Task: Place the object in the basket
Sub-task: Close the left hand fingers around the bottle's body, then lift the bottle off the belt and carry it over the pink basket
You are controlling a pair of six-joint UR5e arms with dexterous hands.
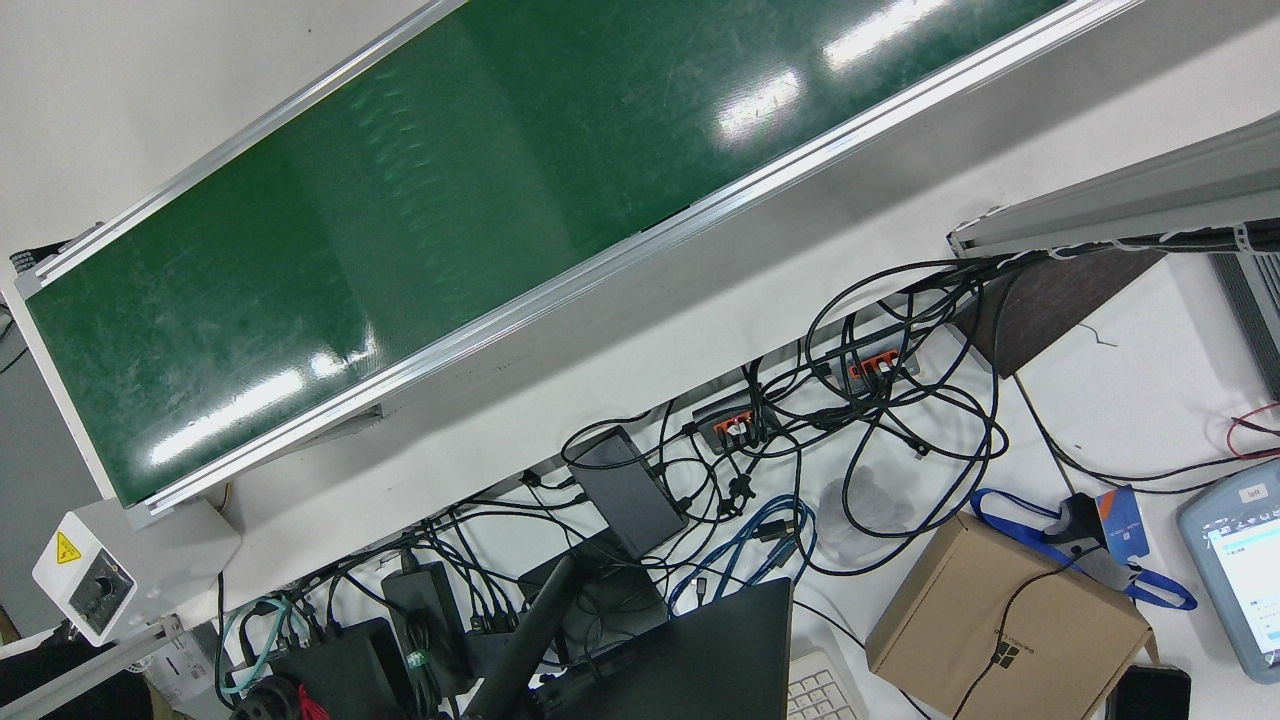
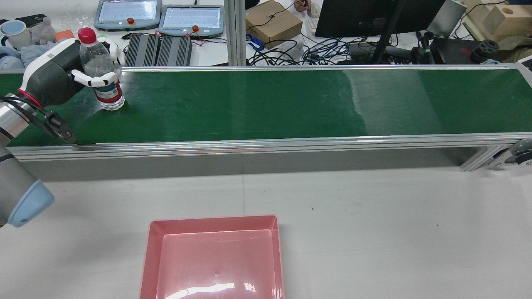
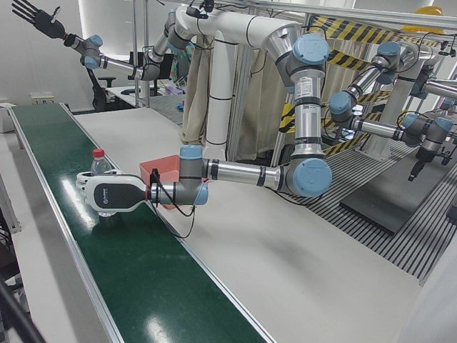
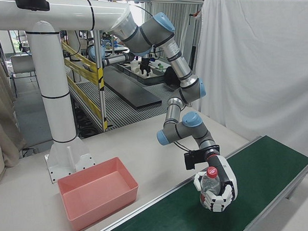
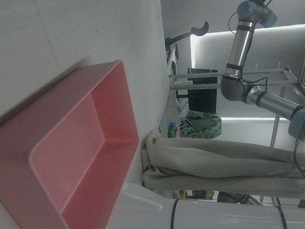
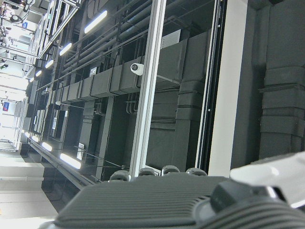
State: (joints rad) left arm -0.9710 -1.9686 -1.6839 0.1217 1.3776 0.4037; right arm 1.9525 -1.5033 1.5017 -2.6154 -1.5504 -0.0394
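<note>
A clear water bottle (image 2: 99, 60) with a red cap stands upright on the green conveyor belt (image 2: 266, 104), at its left end in the rear view. My left hand (image 2: 70, 74) is shut on it, white fingers (image 2: 94, 80) wrapped round its middle. The same grasp shows in the left-front view, bottle (image 3: 100, 163) and hand (image 3: 114, 194), and in the right-front view, bottle (image 4: 210, 182) and hand (image 4: 224, 191). The pink basket (image 2: 151, 249) sits empty on the white table, near my side. My right hand (image 3: 32, 16) is raised high, fingers spread, holding nothing.
The belt has aluminium rails along both sides. Beyond it a desk holds teach pendants (image 2: 191, 18), a cardboard box (image 2: 272, 23), cables and a monitor. White table surface lies between the belt and the basket (image 4: 97, 187). The left hand view looks at the basket (image 5: 71, 143).
</note>
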